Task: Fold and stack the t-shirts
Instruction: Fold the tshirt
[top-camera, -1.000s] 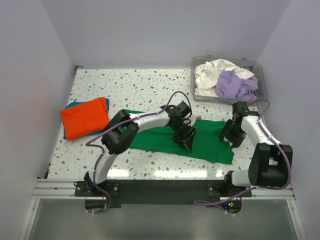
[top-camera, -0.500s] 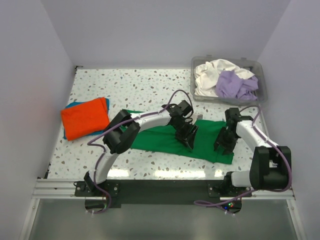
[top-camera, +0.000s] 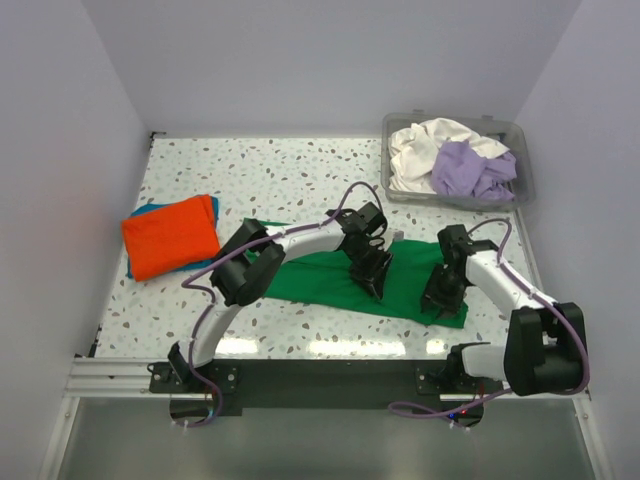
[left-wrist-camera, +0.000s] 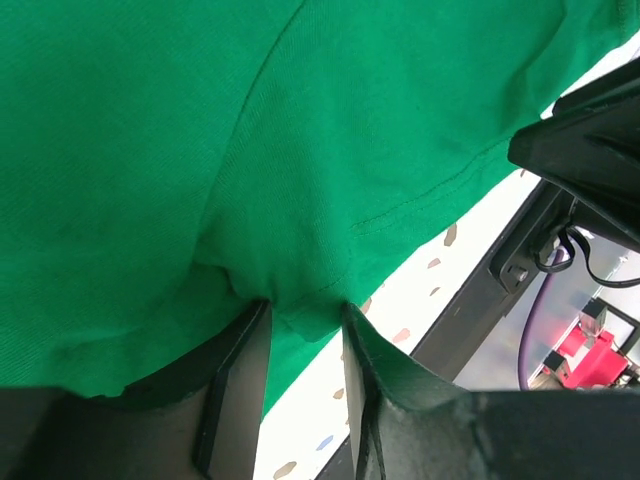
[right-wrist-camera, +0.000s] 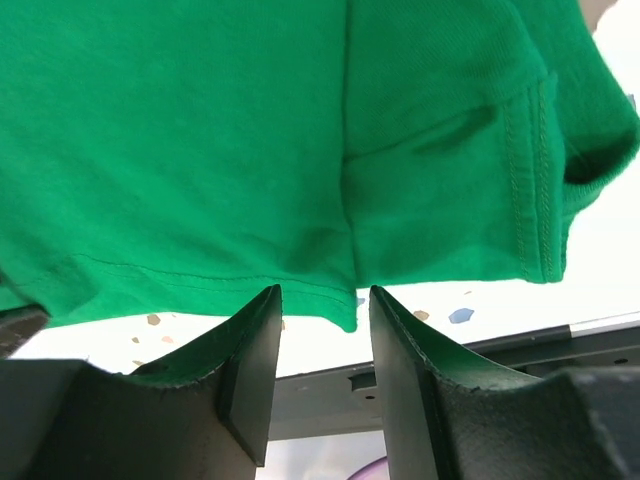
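**Both arms down on the green t-shirt (top-camera: 318, 284)**

We've got it spread flat on the table (top-camera: 280, 170), near side, right of centre. Our left gripper (left-wrist-camera: 305, 305) is closing on a puckered bit of its near hem. Our right gripper (right-wrist-camera: 325, 295) straddles the hem by the sleeve, and we can't tell if it's actually clamped. The orange t-shirt (top-camera: 170, 236) lies folded at the left, and the white t-shirt (top-camera: 420, 146) and lavender t-shirt (top-camera: 470, 172) sit in the bin (top-camera: 452, 118).

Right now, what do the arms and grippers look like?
White links with chunky black joint housings on the left arm and right arm. A purple cable runs along each. The left gripper and right gripper are matte black, two flat wedge-shaped fingers apiece. No markings visible.
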